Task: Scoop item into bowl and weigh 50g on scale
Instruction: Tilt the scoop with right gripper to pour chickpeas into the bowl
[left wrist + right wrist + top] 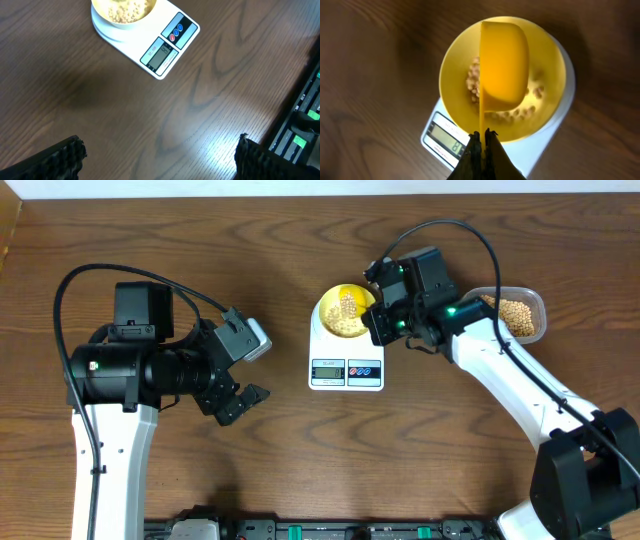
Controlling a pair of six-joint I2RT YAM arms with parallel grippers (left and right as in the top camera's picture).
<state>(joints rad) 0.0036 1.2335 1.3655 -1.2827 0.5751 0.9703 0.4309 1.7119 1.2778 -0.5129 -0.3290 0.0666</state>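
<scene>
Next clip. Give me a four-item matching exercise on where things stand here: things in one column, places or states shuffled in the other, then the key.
Things
1. small round pale-yellow bowl
2. clear rounded plastic tub
3. bright yellow measuring spoon
4. left gripper

Places or states
A. open above the bare brown wooden table
B. held by its handle in the shut right gripper, above the bowl
C. standing on the flat white kitchen scale
D. on the table to the right of the scale, with tan beans in it

Pairs: 1-C, 2-D, 3-B, 4-A
</scene>
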